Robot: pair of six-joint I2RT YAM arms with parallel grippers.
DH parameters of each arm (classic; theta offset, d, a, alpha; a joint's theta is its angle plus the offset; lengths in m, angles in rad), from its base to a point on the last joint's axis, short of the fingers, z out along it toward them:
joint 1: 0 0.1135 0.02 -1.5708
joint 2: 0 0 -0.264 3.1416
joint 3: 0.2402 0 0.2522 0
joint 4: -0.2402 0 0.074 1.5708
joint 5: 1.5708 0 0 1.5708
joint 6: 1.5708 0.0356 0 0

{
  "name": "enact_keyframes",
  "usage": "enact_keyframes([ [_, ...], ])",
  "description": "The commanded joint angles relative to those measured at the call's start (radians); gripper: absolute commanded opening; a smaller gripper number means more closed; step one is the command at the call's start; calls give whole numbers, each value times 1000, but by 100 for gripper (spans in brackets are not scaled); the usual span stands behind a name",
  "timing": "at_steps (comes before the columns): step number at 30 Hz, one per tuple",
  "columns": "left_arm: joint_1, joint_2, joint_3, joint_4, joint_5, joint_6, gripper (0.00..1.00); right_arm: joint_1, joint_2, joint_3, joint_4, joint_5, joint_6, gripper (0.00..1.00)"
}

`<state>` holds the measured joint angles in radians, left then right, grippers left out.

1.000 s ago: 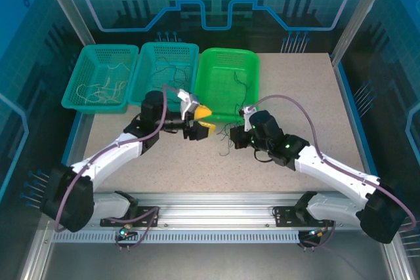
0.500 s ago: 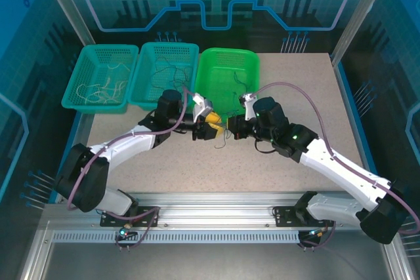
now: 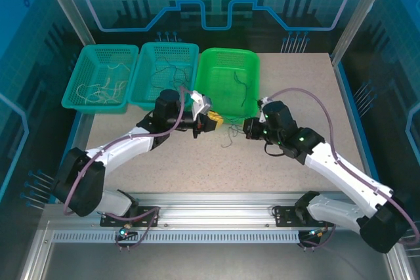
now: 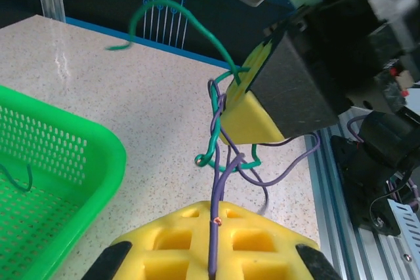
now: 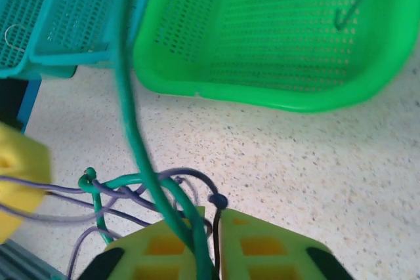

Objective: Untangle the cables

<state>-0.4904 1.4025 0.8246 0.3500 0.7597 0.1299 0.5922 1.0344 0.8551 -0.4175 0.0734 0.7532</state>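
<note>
Drawn apart, your left gripper [image 3: 215, 121] clamps the purple wire [image 4: 215, 185] and right gripper [image 3: 248, 127] the green wire [image 5: 130, 116]; separate slowly, watching the twist [image 4: 216, 119].

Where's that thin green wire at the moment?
The thin green wire hangs twisted with a purple wire between the two arms' jaws, mid-table in the top view, just in front of the bright green plastic basket.
</note>
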Motion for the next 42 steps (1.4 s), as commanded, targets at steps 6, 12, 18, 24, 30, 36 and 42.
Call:
enact_keyframes([
  [6,44,-83,-42,98,-33,-65,0,-292,-180,-171,-205,28,94,14],
  [12,48,-88,-56,150,-48,-107,0,-405,-196,-168,-241,-27,43,10],
  [18,86,-130,-86,167,-145,-147,0,-550,-180,-141,-280,-96,-31,10],
  [24,107,-143,-85,158,-151,-175,0,-576,-134,-141,-208,-235,-83,1],
  [30,83,-83,-41,165,-105,-203,0,-374,-98,-134,-38,-364,-158,7],
  [36,43,-67,-31,200,-146,-196,0,-183,15,-53,-12,-395,-236,5],
  [42,201,-121,-72,330,-202,-421,0,-256,-119,-75,-139,-103,-148,2],
])
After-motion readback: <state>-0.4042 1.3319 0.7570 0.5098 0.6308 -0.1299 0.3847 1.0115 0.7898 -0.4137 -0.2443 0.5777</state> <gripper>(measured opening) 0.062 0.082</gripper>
